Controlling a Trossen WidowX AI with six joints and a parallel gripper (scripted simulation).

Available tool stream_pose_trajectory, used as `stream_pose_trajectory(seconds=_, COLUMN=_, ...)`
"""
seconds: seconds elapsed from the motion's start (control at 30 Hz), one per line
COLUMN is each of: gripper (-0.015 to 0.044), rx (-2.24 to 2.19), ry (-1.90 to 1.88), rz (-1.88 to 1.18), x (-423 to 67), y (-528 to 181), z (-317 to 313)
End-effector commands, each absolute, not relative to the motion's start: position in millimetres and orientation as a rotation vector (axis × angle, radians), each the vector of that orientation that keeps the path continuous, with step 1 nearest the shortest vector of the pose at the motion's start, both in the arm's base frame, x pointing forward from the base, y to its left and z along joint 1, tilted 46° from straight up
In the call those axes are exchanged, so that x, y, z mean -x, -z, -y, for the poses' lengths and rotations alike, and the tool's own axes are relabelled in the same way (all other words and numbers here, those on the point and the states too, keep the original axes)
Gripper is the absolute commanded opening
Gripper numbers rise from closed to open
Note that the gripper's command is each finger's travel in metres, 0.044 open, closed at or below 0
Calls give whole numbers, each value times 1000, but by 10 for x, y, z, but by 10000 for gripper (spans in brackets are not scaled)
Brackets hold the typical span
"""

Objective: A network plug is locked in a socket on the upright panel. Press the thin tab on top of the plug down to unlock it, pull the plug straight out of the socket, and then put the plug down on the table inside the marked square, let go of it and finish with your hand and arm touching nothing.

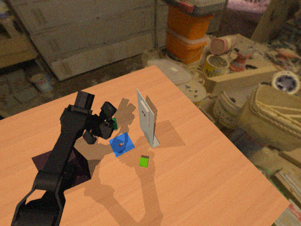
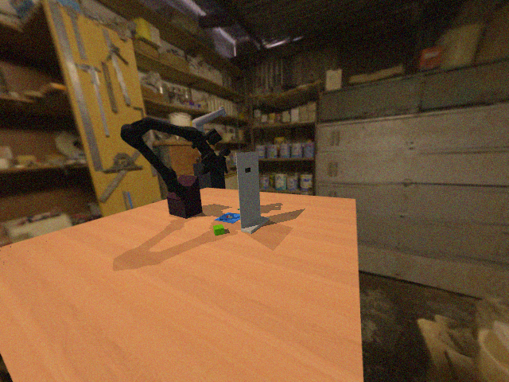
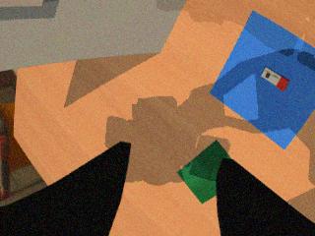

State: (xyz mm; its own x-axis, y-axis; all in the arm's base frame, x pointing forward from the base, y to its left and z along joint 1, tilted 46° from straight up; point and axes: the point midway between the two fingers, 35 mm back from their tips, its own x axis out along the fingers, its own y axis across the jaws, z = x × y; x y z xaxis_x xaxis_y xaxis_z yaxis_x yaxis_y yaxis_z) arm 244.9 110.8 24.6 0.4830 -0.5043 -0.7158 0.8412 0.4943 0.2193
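The small white and red plug (image 1: 121, 144) (image 3: 275, 79) (image 2: 228, 217) lies flat on the blue marked square (image 1: 128, 143) (image 3: 263, 39), out of the socket. The grey upright panel (image 1: 146, 119) (image 2: 249, 185) (image 3: 86, 7) stands just right of the square, and its socket (image 1: 144, 113) (image 2: 247, 169) shows as a dark empty slot. My gripper (image 1: 106, 126) (image 3: 175, 160) (image 2: 215, 162) hangs in the air to the left of the square, well above the table. Its fingers are apart with nothing between them, and it is clear of the plug.
A dark green block (image 1: 114, 123) (image 3: 205, 172) lies on the table below the fingers, beside the square. A light green block (image 1: 143, 161) (image 2: 219, 230) lies in front of the panel's foot. The arm's dark purple base (image 1: 41, 160) (image 2: 184, 201) sits at the left.
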Motion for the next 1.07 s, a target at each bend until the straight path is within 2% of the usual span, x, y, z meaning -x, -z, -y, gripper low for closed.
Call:
stream_pose_trajectory(seconds=0.0, gripper=235, rx=-611, ry=888, rz=-624, x=-2447, y=-278, z=-1113)
stream_pose_trajectory(seconds=0.27, gripper=440, rx=-611, ry=888, rz=-624, x=-2447, y=-278, z=-1113)
stream_pose_trajectory(seconds=1.03, gripper=440, rx=-611, ry=888, rz=-624, x=-2447, y=-278, z=-1113)
